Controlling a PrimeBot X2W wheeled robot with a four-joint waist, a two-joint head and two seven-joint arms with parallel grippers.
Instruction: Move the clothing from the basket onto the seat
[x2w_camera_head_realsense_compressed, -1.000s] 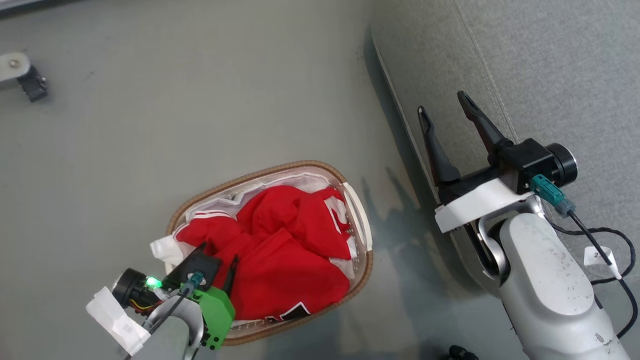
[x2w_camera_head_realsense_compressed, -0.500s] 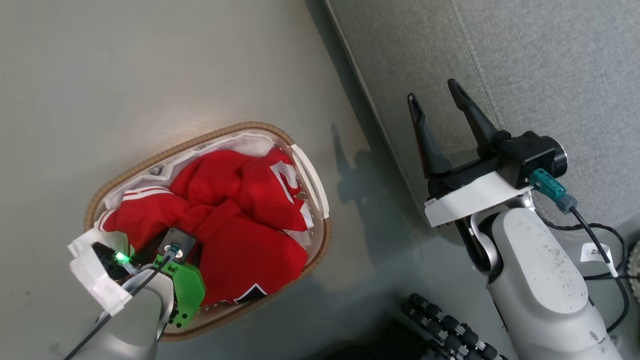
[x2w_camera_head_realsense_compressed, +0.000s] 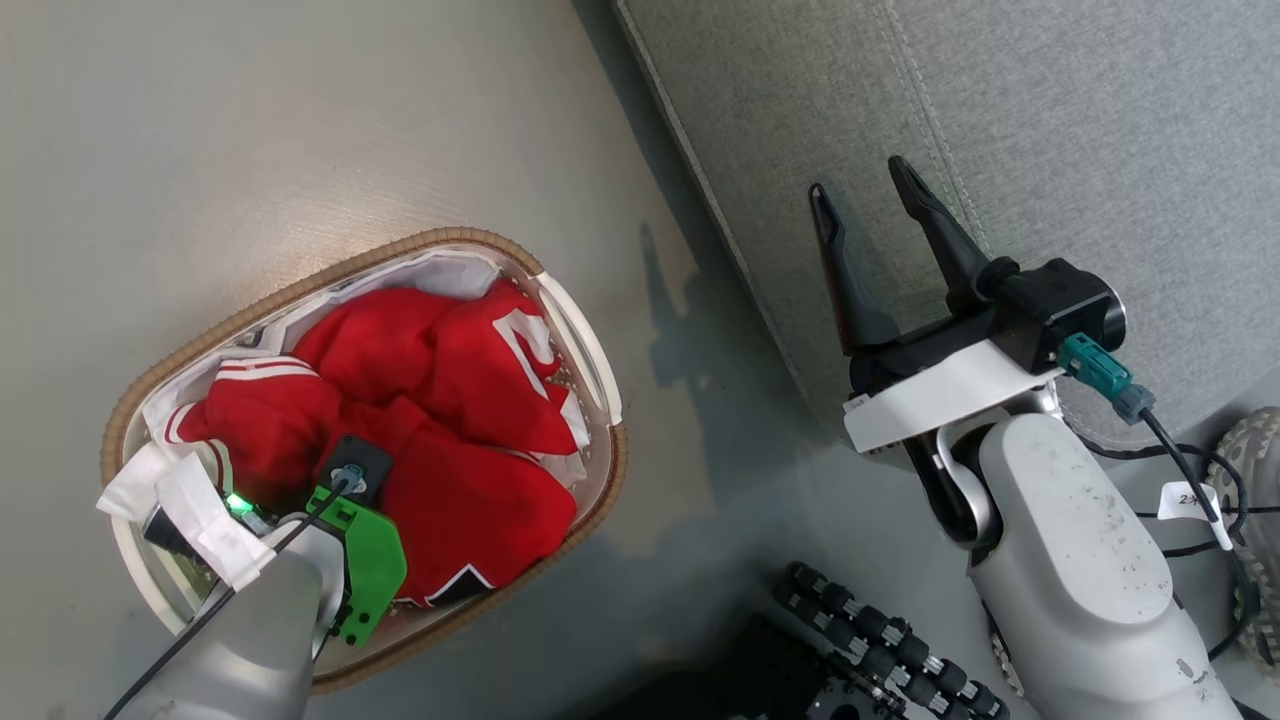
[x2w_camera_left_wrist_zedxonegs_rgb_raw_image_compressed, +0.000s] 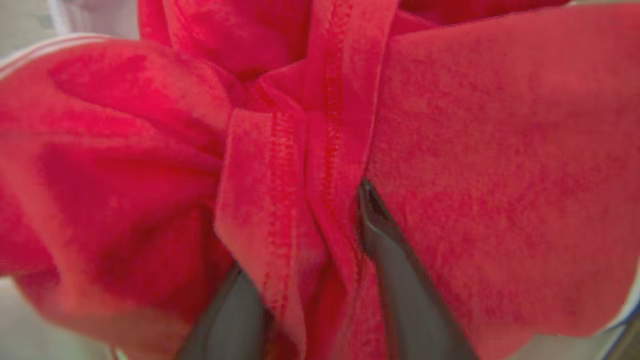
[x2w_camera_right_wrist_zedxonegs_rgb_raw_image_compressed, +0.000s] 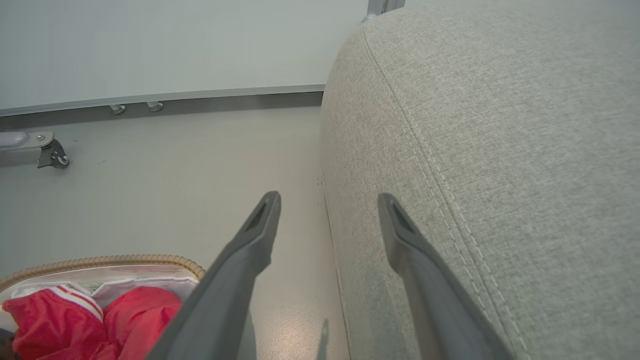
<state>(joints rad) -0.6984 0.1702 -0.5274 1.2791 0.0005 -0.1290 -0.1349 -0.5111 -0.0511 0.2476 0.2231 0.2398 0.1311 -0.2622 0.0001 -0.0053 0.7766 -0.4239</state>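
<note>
Grey floor (x2w_camera_head_realsense_compressed: 300, 120); basket (x2w_camera_head_realsense_compressed: 615, 470) left, seat (x2w_camera_head_realsense_compressed: 1050, 120) right: grasp step.
Clothing (x2w_camera_head_realsense_compressed: 450, 360) all heaped in basket. Left tool (x2w_camera_left_wrist_zedxonegs_rgb_raw_image_compressed: 300, 235) buried in it, fingers (x2w_camera_left_wrist_zedxonegs_rgb_raw_image_compressed: 395, 260) straddling a seamed fold; clamped or not, cannot tell; one fingertip hidden by cloth. Right tool (x2w_camera_head_realsense_compressed: 858, 180) wide, empty, over seat edge. Next, likely: close, lift clear of rim, carry right.

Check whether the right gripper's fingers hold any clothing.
No, the right gripper has its fingers apart, nothing between them; the clothing lies in the basket.
</note>
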